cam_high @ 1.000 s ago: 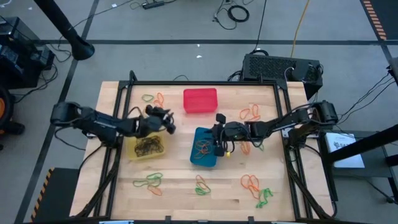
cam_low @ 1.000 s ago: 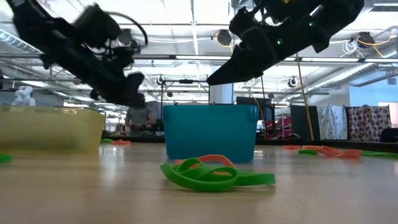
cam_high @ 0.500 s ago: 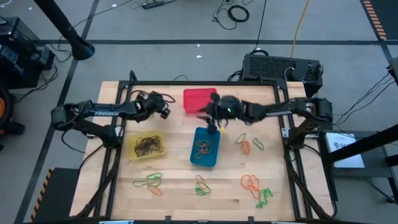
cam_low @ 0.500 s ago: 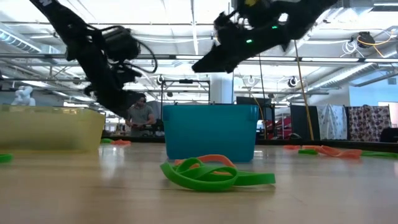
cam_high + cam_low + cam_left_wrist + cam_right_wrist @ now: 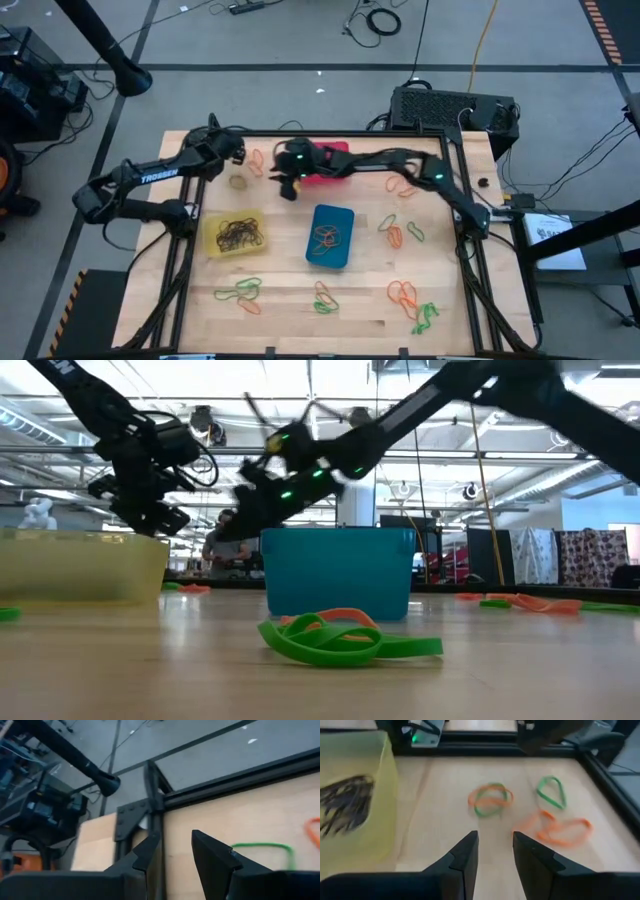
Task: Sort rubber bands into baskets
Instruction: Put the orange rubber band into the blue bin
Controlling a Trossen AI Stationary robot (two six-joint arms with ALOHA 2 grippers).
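Hovering empty above the table, left gripper (image 5: 175, 851) and right gripper (image 5: 495, 851) each show fingers slightly apart.

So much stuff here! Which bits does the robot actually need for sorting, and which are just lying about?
Part of the job:
yellow basket, holding dark bands
blue basket, holding orange bands
red basket
loose rubber bands on the table

Just lying about:
black box behind the table
floor cables

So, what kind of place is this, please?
Probably a robotics lab or workshop. A wooden table with a black metal frame stands on a grey floor strewn with cables, and the low view shows a large open hall with ceiling lights behind it.
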